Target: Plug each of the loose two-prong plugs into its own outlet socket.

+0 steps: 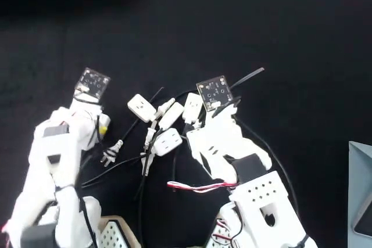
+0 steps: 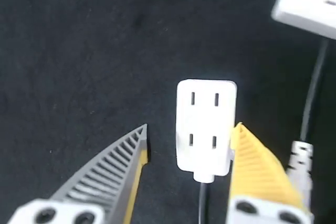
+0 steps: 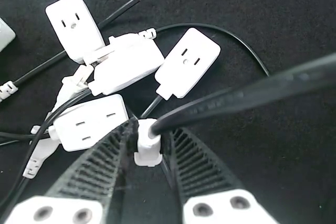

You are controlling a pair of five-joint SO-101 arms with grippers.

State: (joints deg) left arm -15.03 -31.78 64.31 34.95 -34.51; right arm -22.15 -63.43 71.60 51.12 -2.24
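left fingers (image 2: 254, 161): released; one on each side of a white socket (image 2: 206, 127) lying flat on the black desk (image 2: 79, 51)
right fingers (image 3: 194, 166): clenched on a white plug (image 3: 147, 148) with a black cord (image 3: 247, 95)
other sockets (image 3: 187, 62): four, bunched just beyond and left of the held plug
loose plug (image 1: 110, 155): on the desk beside the left arm

Loose plug (image 1: 111, 154) lay left of the double socket (image 1: 168, 141), first single socket (image 1: 141, 107) behind-left, second single socket (image 1: 192, 107) behind-right, right gripper (image 3: 148, 130) just right.
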